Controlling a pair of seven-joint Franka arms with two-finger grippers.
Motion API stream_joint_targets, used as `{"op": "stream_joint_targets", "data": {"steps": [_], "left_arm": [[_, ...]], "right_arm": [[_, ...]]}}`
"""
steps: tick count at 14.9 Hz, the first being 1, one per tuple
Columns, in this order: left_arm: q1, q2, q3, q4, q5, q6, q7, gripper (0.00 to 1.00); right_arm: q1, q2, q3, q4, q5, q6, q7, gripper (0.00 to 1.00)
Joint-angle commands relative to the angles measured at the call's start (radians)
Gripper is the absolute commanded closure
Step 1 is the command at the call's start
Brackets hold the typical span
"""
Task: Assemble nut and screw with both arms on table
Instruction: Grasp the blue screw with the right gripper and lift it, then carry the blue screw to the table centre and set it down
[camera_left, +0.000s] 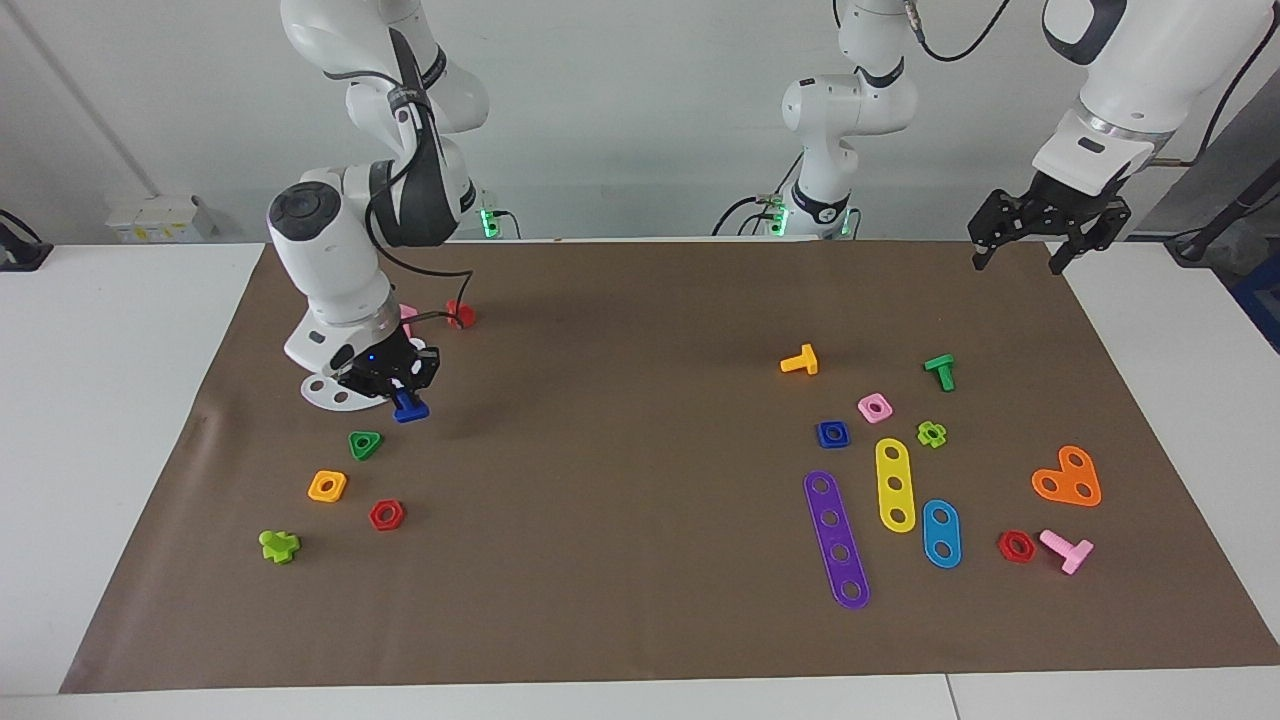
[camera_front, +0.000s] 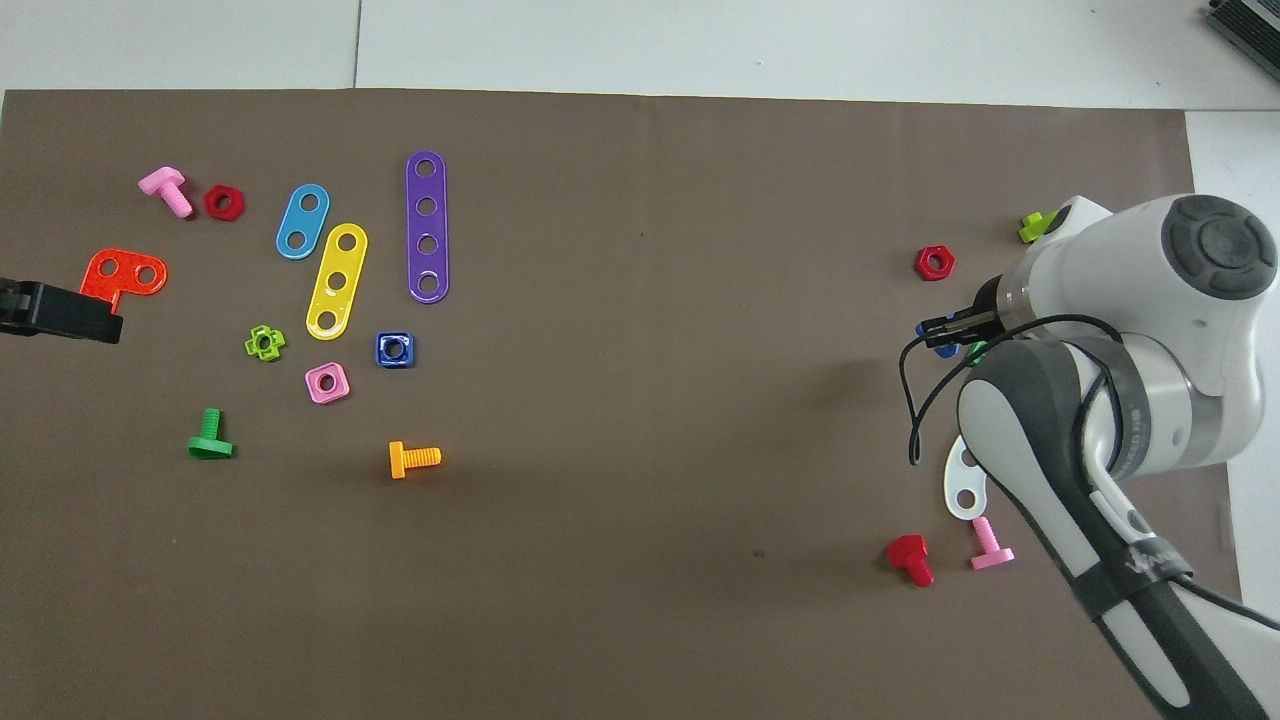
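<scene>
The blue screw (camera_left: 409, 408) is at the right arm's end of the table, its triangular head low over the brown sheet (camera_left: 640, 560). My right gripper (camera_left: 398, 385) points down and is shut on its shaft; in the overhead view (camera_front: 945, 332) only a sliver of the blue screw (camera_front: 944, 351) shows under the arm. The blue nut (camera_left: 832, 433) lies flat at the left arm's end, beside the pink square nut (camera_left: 875, 407); it also shows in the overhead view (camera_front: 395, 349). My left gripper (camera_left: 1018, 262) waits open and empty, raised over the left arm's end of the sheet.
Around the right gripper lie a white plate (camera_left: 335, 392), green triangular nut (camera_left: 365, 444), orange square nut (camera_left: 327, 486), red hex nut (camera_left: 386, 514) and red screw (camera_left: 460, 315). By the blue nut lie an orange screw (camera_left: 800, 361), green screw (camera_left: 940, 371), and purple (camera_left: 838, 540) and yellow (camera_left: 895, 485) strips.
</scene>
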Motion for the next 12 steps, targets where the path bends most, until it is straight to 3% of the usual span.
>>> {"op": "stream_joint_targets", "data": {"steps": [1, 7, 12], "left_arm": [[0.013, -0.028, -0.008, -0.027, -0.013, -0.007, 0.004, 0.0], [0.013, -0.028, -0.008, -0.027, -0.013, -0.008, 0.004, 0.0], [0.013, -0.028, -0.008, -0.027, -0.013, -0.008, 0.004, 0.0]], "right_arm": [[0.096, 0.047, 0.004, 0.099, 0.007, -0.042, 0.157, 1.0], [0.308, 0.229, 0.004, 0.321, 0.019, -0.045, 0.508, 1.0], [0.464, 0.343, 0.001, 0.329, 0.002, 0.081, 0.731, 1.0]]}}
